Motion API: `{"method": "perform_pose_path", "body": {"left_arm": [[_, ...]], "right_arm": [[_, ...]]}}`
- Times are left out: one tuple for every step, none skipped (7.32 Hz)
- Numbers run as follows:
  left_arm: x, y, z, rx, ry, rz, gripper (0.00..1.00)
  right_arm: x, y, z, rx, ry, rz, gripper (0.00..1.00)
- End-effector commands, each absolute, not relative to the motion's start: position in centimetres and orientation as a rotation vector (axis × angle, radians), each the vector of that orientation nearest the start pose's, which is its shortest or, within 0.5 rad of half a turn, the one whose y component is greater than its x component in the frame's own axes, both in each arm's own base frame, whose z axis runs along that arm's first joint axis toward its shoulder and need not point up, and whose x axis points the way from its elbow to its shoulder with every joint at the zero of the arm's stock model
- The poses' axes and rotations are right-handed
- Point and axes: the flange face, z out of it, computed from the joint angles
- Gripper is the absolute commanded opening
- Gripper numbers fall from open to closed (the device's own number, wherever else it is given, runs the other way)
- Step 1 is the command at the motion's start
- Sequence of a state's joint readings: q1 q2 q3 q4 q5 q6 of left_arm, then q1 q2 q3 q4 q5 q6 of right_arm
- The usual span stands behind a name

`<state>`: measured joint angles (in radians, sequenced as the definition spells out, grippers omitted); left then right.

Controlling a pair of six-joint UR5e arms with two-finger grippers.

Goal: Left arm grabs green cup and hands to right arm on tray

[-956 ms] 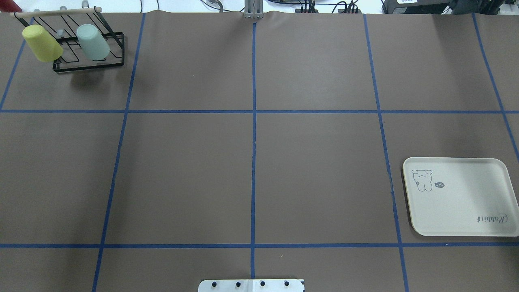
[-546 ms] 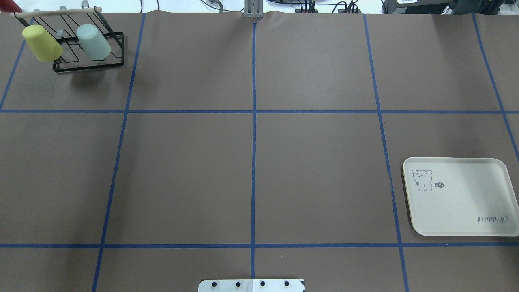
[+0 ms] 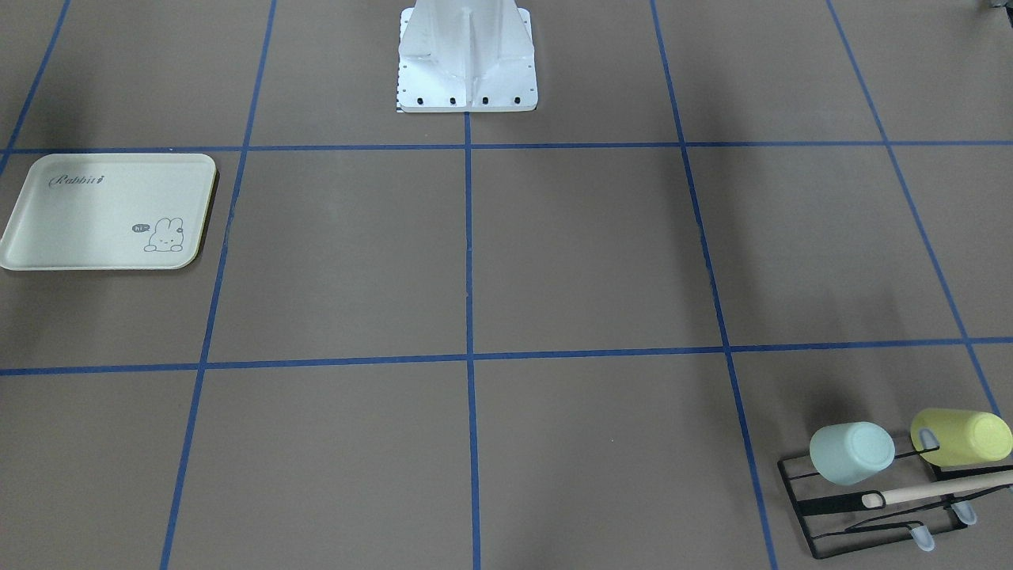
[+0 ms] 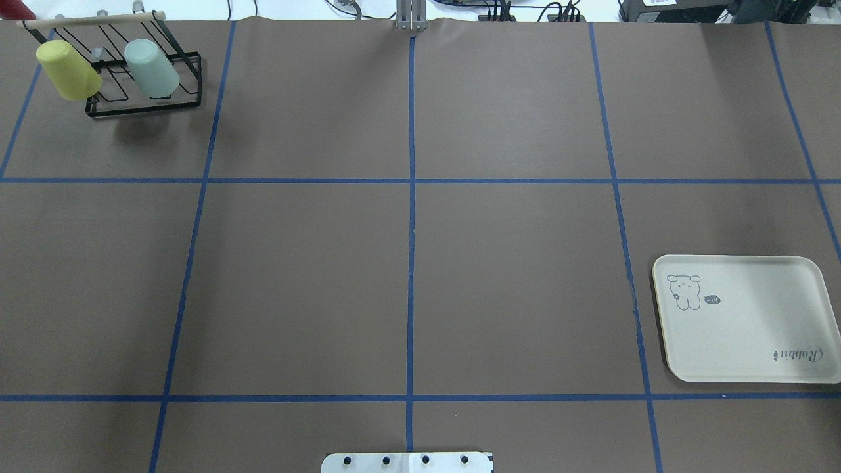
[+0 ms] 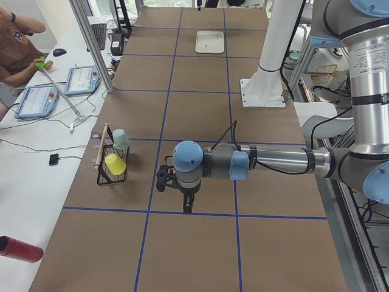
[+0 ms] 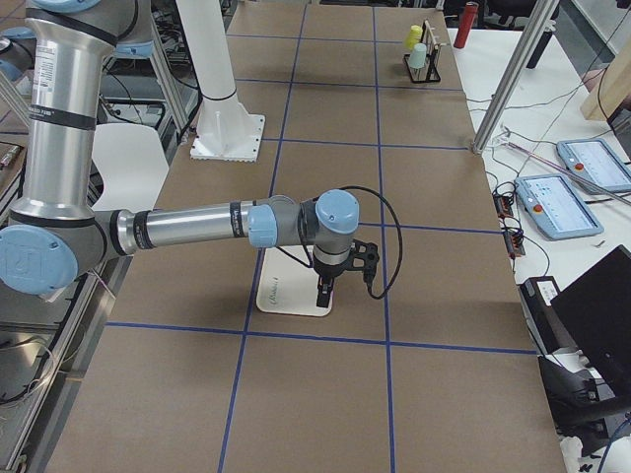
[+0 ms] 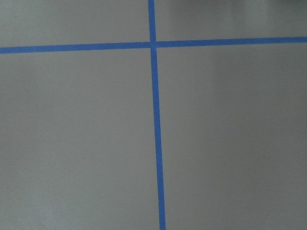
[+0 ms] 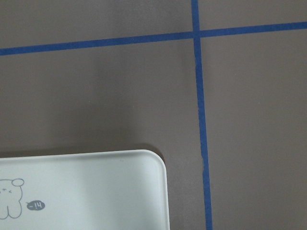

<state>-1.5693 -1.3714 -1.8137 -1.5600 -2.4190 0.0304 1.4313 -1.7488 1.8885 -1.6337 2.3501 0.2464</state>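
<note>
The pale mint-green cup [image 4: 151, 67] hangs tilted on a black wire rack [image 4: 141, 112] at the far left corner; it also shows in the front view [image 3: 851, 453]. The cream tray [image 4: 749, 322] lies empty at the near right and shows partly in the right wrist view [image 8: 86, 191]. My left gripper [image 5: 188, 208] shows only in the left side view, pointing down above the brown table, a short way from the rack. My right gripper [image 6: 324, 299] shows in the right side view, above the tray's edge [image 6: 286, 291], and barely at the top edge of the left side view. I cannot tell whether either is open or shut.
A yellow-green cup [image 4: 68, 69] hangs on the same rack, left of the mint one. A wooden bar [image 4: 92, 20] tops the rack. Blue tape lines grid the brown table. The white robot base [image 3: 467, 55] stands at the near middle edge.
</note>
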Motion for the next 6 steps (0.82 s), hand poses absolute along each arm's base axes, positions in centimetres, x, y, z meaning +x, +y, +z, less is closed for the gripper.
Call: {"method": "perform_pose_path", "body": {"left_arm": [[-5.8,-40.96,62.47,0.043,0.848,0.043,1.0],[-5.79,-40.97,62.44,0.045,0.849,0.044,1.0],[-5.79,-40.98,62.29,0.047,0.849,0.044,1.0],[-5.68,-40.91,62.32,0.043,0.855,0.042,1.0],[-5.48,-40.87,62.38,0.037,0.887,0.039,1.0],[-5.47,-40.94,62.31,0.038,0.889,0.039,1.0]], "right_arm": [[0.53,-42.21,58.76,-0.075,-0.779,0.072,1.0],[0.44,-42.27,58.61,-0.073,-0.781,0.071,1.0],[0.51,-42.28,58.53,-0.071,-0.781,0.072,1.0],[0.43,-42.27,58.52,-0.072,-0.783,0.07,1.0],[0.34,-42.25,58.43,-0.076,-0.796,0.071,1.0],[0.24,-42.31,58.33,-0.077,-0.808,0.07,1.0]]}}
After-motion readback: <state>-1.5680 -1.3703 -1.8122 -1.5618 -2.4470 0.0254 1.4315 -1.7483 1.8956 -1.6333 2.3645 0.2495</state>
